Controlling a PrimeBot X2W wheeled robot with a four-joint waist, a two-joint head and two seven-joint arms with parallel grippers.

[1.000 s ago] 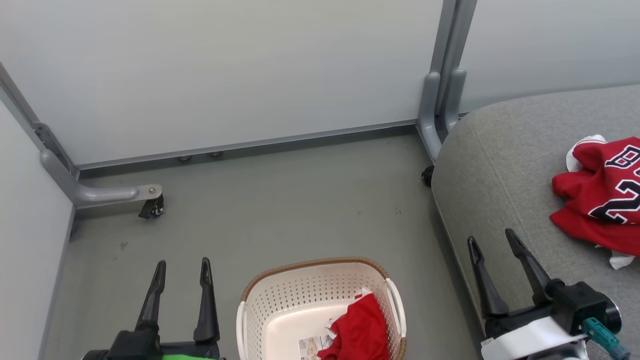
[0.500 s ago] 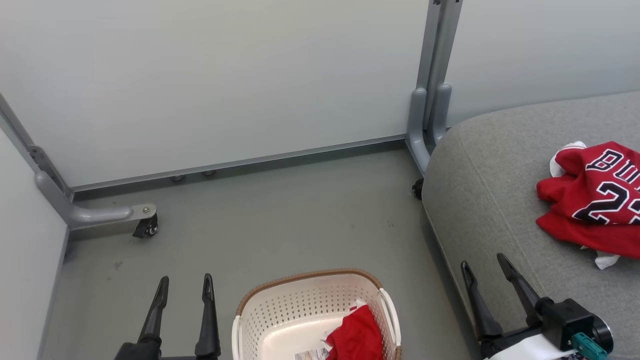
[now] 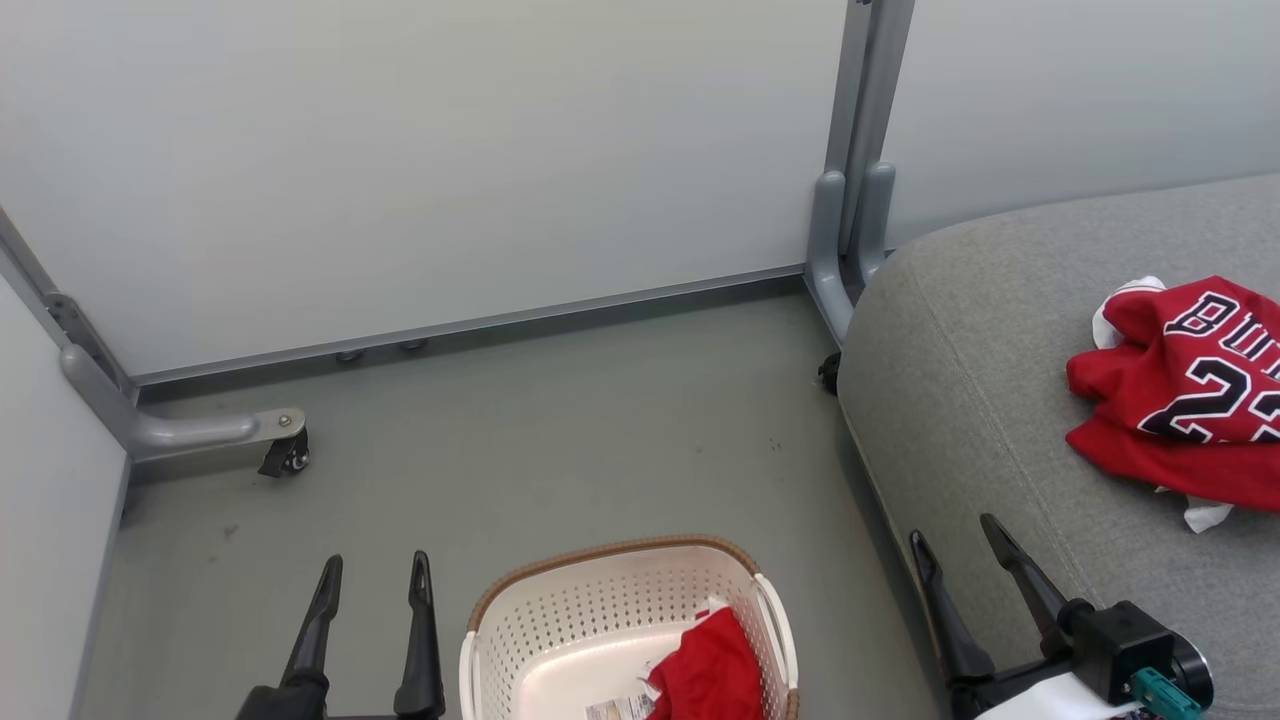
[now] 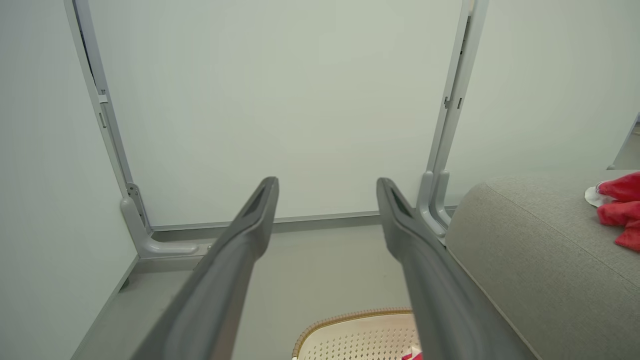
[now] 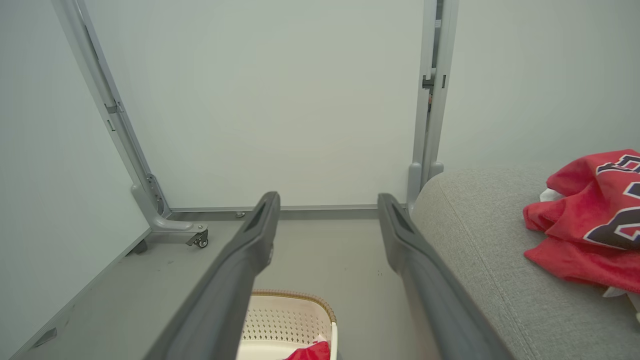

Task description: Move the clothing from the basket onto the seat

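Grey floor [image 3: 550, 450]: one basket [image 3: 560, 640] with one red garment [image 3: 710, 670]; one jersey [image 3: 1180, 400] on seat [image 3: 980, 400]; left claw [image 3: 377, 560], right claw [image 3: 952, 530] spread.

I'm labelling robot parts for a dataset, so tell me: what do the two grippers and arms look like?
The left gripper and right gripper each have two long dark grey fingers tapering to narrow tips, with a recessed slot near each tip. The right one's base is a black block with a teal connector, next to a white arm cover.
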